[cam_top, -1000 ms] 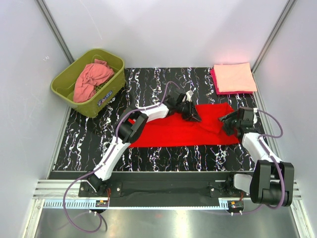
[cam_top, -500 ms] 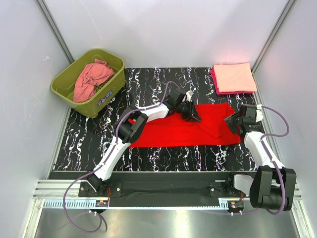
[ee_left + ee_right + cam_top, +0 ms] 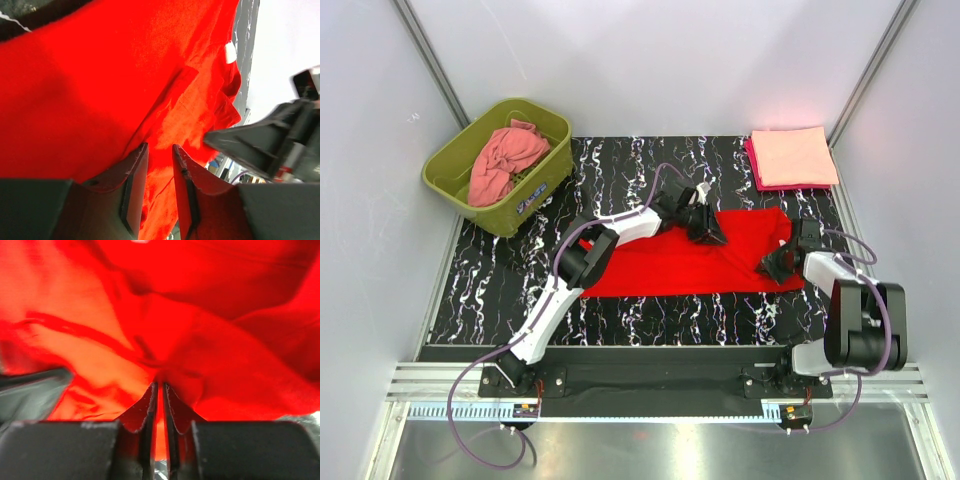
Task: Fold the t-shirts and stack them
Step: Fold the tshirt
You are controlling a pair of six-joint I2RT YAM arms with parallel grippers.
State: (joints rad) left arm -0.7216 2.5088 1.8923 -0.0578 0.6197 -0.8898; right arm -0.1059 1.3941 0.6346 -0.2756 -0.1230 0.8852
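A bright red cloth t-shirt is spread lengthwise as a long band across the middle of the black, white-veined table top, with both arms reaching onto it.

The left gripper is set down on the far edge of the red band, near its middle. In the left wrist view, the left gripper is seen with its two fingers a narrow gap apart, their tips down against the red cloth. Red fabric fills the gap, but it cannot be told whether any of it is caught between the jaws. A small white tag is sewn into the cloth further along.

The right gripper is lowered onto the right-hand end of the shirt, where the fabric is rumpled. In the right wrist view, the right gripper is seen with its fingers drawn almost together, only a thin slit being left between them. The red cloth is gathered into creases that run in to the fingertips, so a fold of it is pinched there.

At the far right corner of the table, a pale peach cloth t-shirt is laid folded square on top of a folded magenta cloth t-shirt, of which only the near and left edges are seen. At the far left, a dusty salmon-pink cloth t-shirt is heaped loosely inside an olive-green plastic tub.
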